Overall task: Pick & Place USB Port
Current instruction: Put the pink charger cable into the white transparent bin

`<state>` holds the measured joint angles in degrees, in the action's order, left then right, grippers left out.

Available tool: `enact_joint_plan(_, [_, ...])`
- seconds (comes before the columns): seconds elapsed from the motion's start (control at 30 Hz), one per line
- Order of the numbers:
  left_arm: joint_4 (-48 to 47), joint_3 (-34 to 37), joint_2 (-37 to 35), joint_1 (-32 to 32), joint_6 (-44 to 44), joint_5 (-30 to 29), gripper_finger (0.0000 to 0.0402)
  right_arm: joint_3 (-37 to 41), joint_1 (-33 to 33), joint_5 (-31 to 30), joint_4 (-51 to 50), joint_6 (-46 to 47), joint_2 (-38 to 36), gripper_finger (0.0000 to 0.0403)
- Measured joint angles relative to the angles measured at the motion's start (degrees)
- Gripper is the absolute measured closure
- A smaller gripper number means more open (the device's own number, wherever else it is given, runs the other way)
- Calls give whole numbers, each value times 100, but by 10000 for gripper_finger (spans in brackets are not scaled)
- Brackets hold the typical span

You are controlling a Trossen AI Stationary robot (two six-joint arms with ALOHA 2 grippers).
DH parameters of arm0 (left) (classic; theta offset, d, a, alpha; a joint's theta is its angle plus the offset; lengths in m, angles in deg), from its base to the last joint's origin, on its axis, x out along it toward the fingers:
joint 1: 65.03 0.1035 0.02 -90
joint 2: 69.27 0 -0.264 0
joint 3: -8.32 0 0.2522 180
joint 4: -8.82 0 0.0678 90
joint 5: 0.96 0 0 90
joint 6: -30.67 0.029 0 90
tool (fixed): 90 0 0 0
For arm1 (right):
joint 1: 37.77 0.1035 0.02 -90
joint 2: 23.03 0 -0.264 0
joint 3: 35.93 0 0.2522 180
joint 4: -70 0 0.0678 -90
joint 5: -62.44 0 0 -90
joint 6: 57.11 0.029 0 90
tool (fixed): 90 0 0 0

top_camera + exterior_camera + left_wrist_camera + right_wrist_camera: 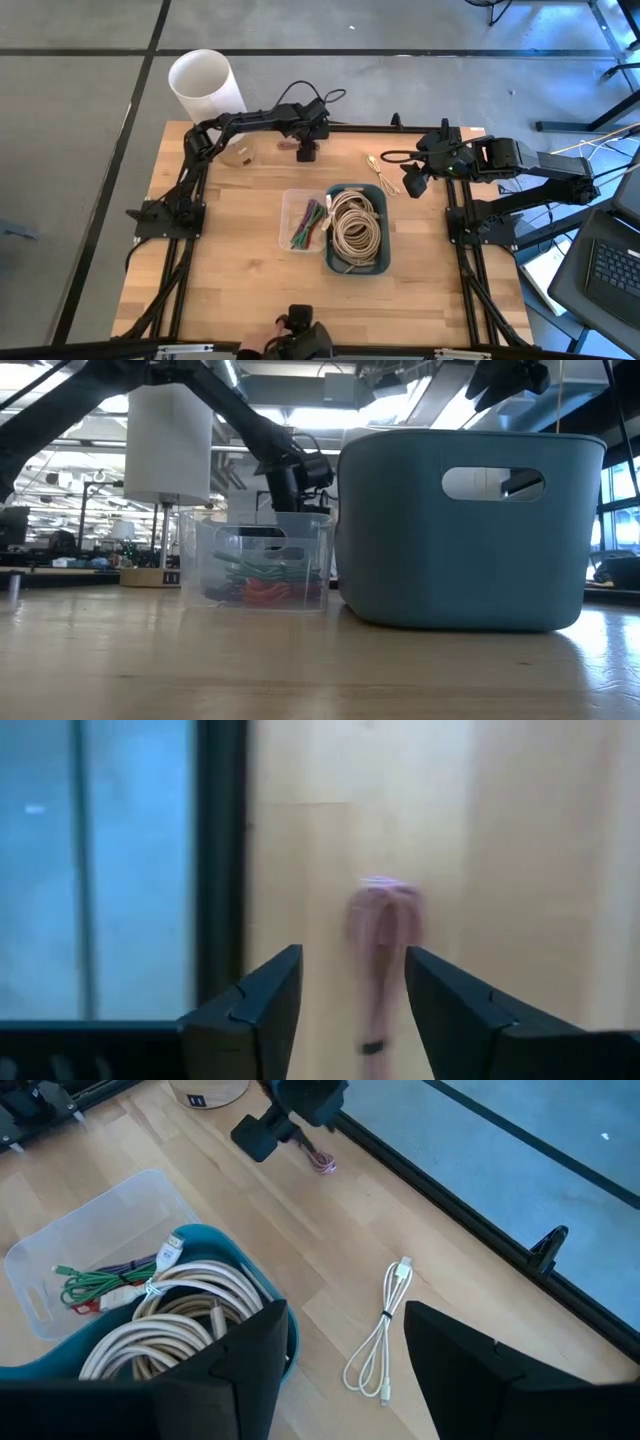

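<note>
**Left gripper over pink cable at the desk's far edge**

The left gripper [345, 1010] hangs with fingers spread above a small coiled pink USB cable [383, 920] lying on the wooden desk [240, 260] near its far edge. The right gripper [340, 1370], fingers parted, waits near the far right corner.

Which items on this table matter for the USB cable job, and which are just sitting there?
Job:
pink cable
white cable
clear bin
blue bin
left gripper, open over the pink cable
right gripper, open

Lying about:
white cylinder
wooden disc
</note>
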<state>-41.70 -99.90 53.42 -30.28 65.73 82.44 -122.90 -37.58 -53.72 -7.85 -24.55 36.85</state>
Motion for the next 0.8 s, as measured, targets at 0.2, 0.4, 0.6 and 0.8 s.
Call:
enact_joint_plan(0.2, [-108, 28, 139, 73, -115, 375, 238, 0, 0, 2, 0, 2, 1, 197])
enact_joint_plan(0.4, [169, 14, 417, 114, -392, 538, 242, 0, 0, 7, 2, 41, 2, 197])
enact_joint_plan(0.6, [127, -11, 488, 157, -434, 811, 248, 0, -2, 22, 2, 44, 0, 197])
enact_joint_plan(0.8, [81, -7, 492, 143, -433, 805, 335, 0, -2, 22, 2, 42, 2, 197])
